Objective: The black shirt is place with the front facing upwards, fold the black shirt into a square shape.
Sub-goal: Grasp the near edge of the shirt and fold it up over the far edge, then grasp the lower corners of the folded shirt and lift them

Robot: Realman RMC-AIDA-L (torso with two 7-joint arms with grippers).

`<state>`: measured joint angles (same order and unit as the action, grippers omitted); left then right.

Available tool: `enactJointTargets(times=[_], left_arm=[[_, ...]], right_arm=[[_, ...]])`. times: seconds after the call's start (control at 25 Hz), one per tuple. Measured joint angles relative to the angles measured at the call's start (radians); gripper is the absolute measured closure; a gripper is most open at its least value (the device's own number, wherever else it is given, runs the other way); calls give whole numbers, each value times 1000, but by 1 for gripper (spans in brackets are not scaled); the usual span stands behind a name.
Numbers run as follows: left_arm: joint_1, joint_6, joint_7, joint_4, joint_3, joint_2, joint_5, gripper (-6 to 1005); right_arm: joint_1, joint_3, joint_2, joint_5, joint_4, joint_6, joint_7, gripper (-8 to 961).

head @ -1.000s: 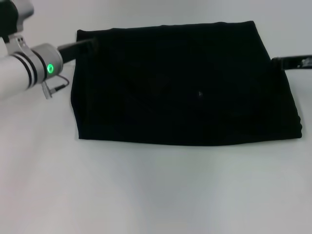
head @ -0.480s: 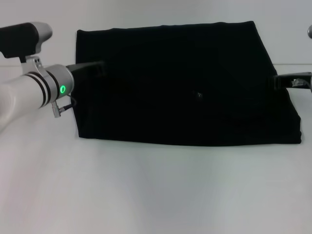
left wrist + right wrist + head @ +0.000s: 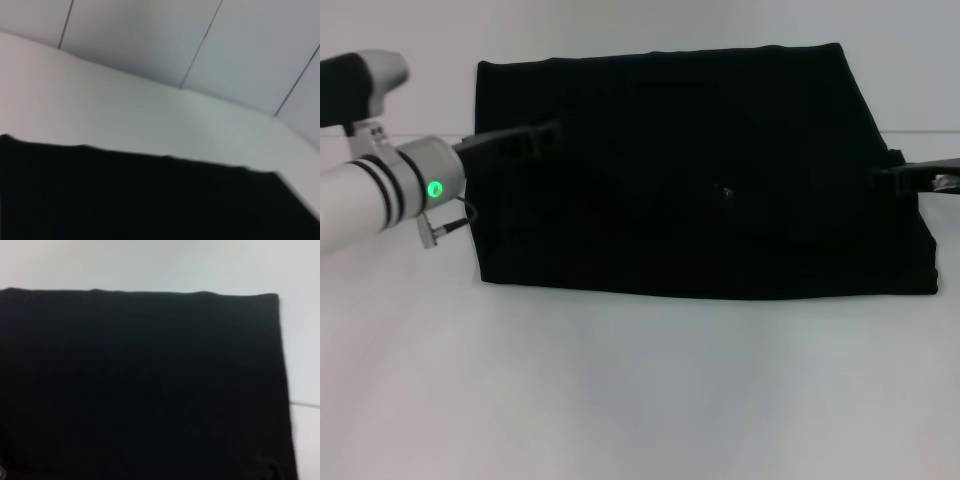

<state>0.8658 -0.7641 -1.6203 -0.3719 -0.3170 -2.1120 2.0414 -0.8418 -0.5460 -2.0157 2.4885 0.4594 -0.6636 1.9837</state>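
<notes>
Now, operator, you are looking at this:

Black shirt: the black shirt (image 3: 700, 170) is lying flat on the white tabletop (image 3: 640, 390), already folded into a broad rectangle, its long edges running across your head view. No lettering is showing on the upward face.

Left gripper: the left gripper (image 3: 535, 135) is reaching in from the left edge of the cloth, its dark tip sitting over the upper left part of the shirt. The white forearm with its green light (image 3: 436, 187) is trailing out over the bare tabletop. Against the dark cloth you cannot tell whether the jaws are spread or closed.

Right gripper: the right gripper (image 3: 900, 178) is pointing in at the shirt's right edge, about halfway along it. You cannot tell how its jaws are standing either.

Wrist views: the left wrist camera is showing the shirt's far edge (image 3: 150, 200) against the pale tabletop and a panelled wall (image 3: 200, 45); the right wrist camera is filling with black cloth (image 3: 145, 385).
</notes>
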Motion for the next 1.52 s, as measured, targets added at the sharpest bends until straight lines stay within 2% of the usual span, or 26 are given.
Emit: enactJointTargets(times=[0.16, 0.32, 0.48, 0.68, 0.8, 0.92, 1.04, 1.16, 1.24, 1.32, 1.4, 1.48, 1.52], left_arm=[[-51, -159, -67, -99, 0, 0, -3, 602], [-92, -256, -107, -160, 4, 0, -10, 362], [-117, -325, -112, -191, 5, 0, -38, 317], [-167, -510, -136, -277, 2, 5, -51, 285], [-205, -629, -136, -310, 2, 21, -50, 288], [-252, -731, -124, -326, -14, 54, -36, 288], [-301, -748, -91, -330, -57, 77, -28, 287], [-343, -737, -42, -331, -87, 85, -23, 285], [-358, -718, -15, -332, -103, 84, -17, 282], [-366, -651, -1, -334, -156, 78, 25, 279], [-366, -651, -1, -334, -156, 78, 25, 231], [-355, -514, 0, -334, -271, 58, 92, 183], [-352, -494, -1, -334, -289, 54, 102, 159]], right_arm=[[45, -1, -22, -2, 122, -77, 41, 428], [65, 0, -22, -2, 182, -143, 67, 321], [80, 1, -21, -2, 252, -224, 97, 269], [114, 8, -30, -13, 378, -370, 139, 244], [150, 13, -26, -79, 415, -477, 139, 229], [198, 14, -10, -199, 412, -562, 113, 214], [246, 14, 5, -323, 362, -615, 51, 199], [270, 14, 19, -394, 296, -636, -13, 184], [274, 15, 29, -413, 253, -640, -35, 174], [273, 18, 34, -415, 235, -640, -37, 164], [270, 23, 35, -416, 231, -637, -35, 154], [265, 29, 35, -417, 230, -632, -32, 125], [262, 30, 35, -417, 230, -631, -30, 111]])
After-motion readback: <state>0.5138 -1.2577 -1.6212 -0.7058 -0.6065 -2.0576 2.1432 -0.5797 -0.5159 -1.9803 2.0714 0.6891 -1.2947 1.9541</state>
